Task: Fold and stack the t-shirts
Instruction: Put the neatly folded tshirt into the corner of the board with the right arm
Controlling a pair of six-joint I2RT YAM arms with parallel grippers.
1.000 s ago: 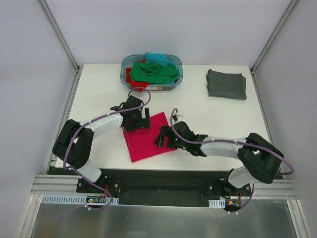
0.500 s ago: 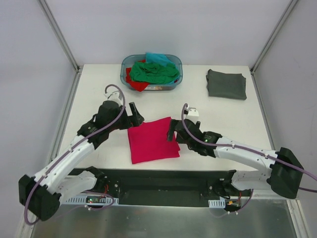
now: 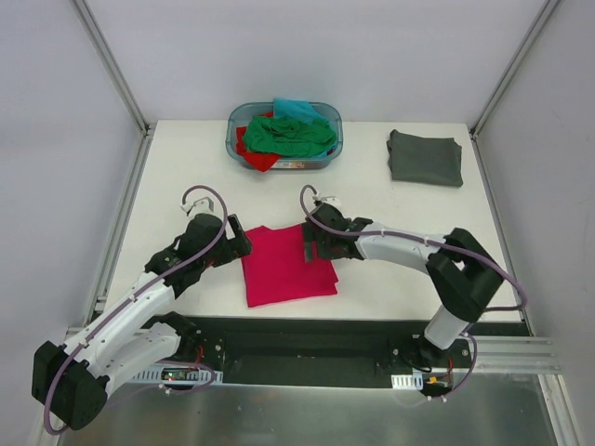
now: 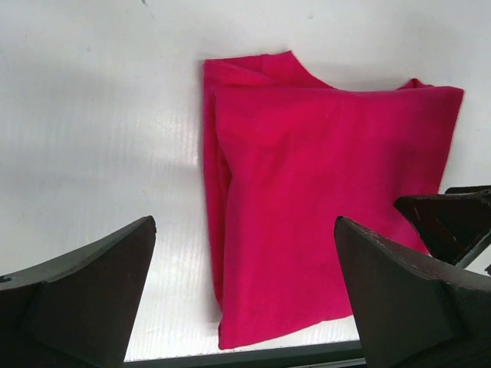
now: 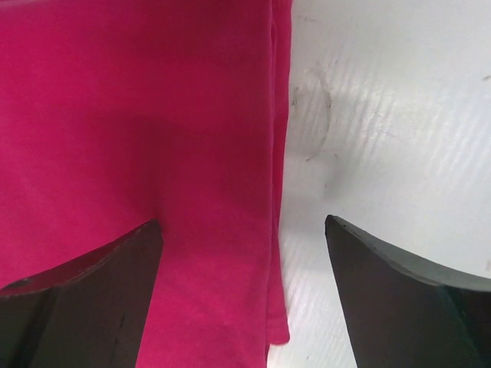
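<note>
A crimson-pink t-shirt (image 3: pixel 288 268) lies folded flat near the table's front edge. My left gripper (image 3: pixel 238 244) is open and empty just left of its left edge. In the left wrist view the shirt (image 4: pixel 322 184) fills the right half beyond the open gripper (image 4: pixel 244 224). My right gripper (image 3: pixel 310 244) is open and empty over the shirt's far right edge. In the right wrist view that edge of the shirt (image 5: pixel 138 115) runs between the jaws of the open gripper (image 5: pixel 243 222). A dark grey t-shirt (image 3: pixel 426 158) lies folded at the back right.
A blue-green plastic basket (image 3: pixel 338 130) stands at the back centre. It holds a green t-shirt (image 3: pixel 288 135), a red one (image 3: pixel 256 158) and a teal one (image 3: pixel 296 107). Bare white table (image 5: pixel 383 115) lies right of the pink shirt. Metal frame posts rise at the back corners.
My left gripper pulled back from the pink shirt toward the left and front. My right gripper moved to the shirt's far right edge. The shirt now lies flatter and squarer.
</note>
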